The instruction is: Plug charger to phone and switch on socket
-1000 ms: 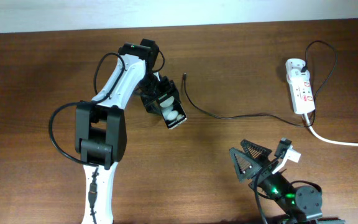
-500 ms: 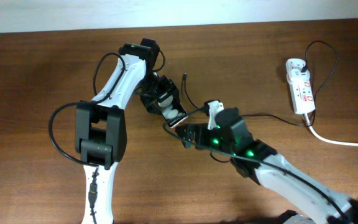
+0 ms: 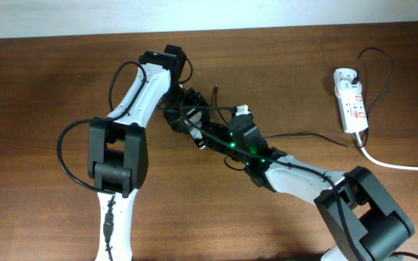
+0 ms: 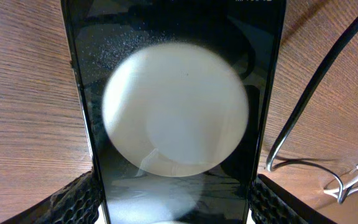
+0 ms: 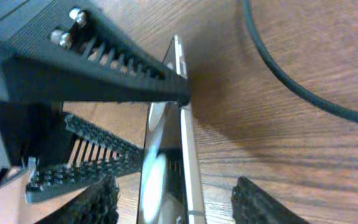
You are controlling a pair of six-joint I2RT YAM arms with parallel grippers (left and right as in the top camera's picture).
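Note:
The phone (image 4: 179, 124) is a black slab with a white round patch and fills the left wrist view. My left gripper (image 4: 173, 202) is shut on it, one finger on each long edge, and shows in the overhead view (image 3: 189, 114) at the table's middle left. My right gripper (image 3: 210, 135) has reached across to it. In the right wrist view the phone (image 5: 166, 174) stands edge-on between my right gripper's (image 5: 179, 202) spread fingers, with gaps on both sides. The charger cable (image 3: 296, 135) runs from its plug tip (image 3: 216, 89) to the socket (image 3: 351, 105) at the far right.
The socket's thick white cord (image 3: 401, 166) runs off the right edge. The charger cable passes close by the phone (image 4: 316, 81) and lies on the wood just beyond it (image 5: 278, 68). My left gripper's finger (image 5: 92, 68) crosses the top of the right wrist view.
My right arm has swung from the front right of the table up and left to the phone. My left gripper still holds the phone, barely moved.

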